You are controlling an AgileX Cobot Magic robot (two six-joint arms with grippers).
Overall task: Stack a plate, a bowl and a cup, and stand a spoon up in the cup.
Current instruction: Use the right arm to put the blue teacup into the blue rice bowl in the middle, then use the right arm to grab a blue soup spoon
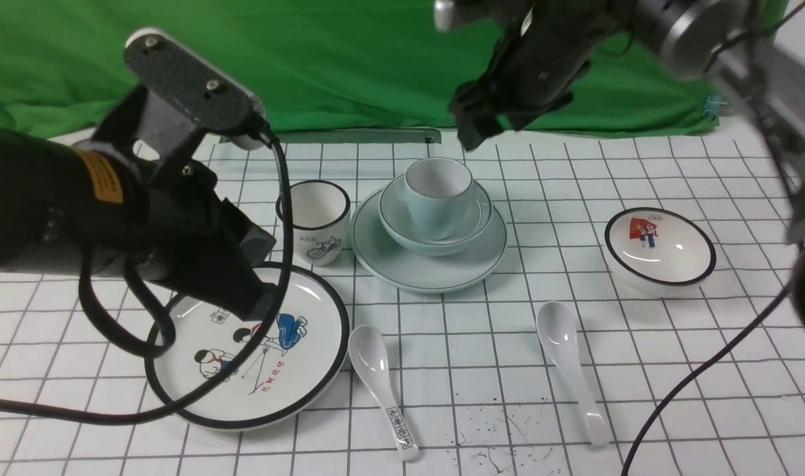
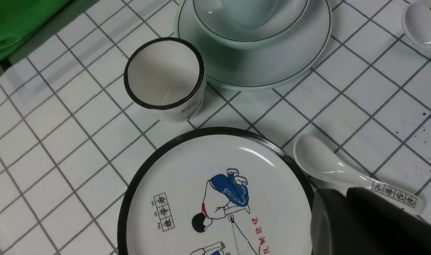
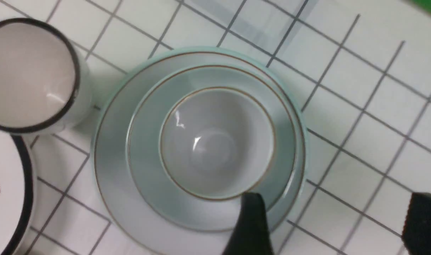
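The pale blue-green plate (image 1: 412, 271) lies mid-table with the matching bowl (image 1: 392, 221) on it and the cup (image 1: 439, 198) upright in the bowl. The plain white spoon (image 1: 564, 354) lies flat on the table in front of the stack, to its right. My right gripper (image 1: 485, 125) hovers above and behind the stack, open and empty. In the right wrist view (image 3: 337, 216) the cup (image 3: 215, 145), bowl (image 3: 144, 170) and plate (image 3: 109, 148) lie below it. My left gripper (image 1: 260, 304) is shut and empty over the cartoon plate, and it also shows in the left wrist view (image 2: 343, 193).
A white black-rimmed cartoon plate (image 1: 290, 370) lies front left. A bicycle cup (image 1: 316, 221) stands left of the stack. A spoon with black characters (image 1: 383, 380) lies beside the cartoon plate. A white bowl with a red picture (image 1: 660, 248) sits right. A green cloth hangs behind.
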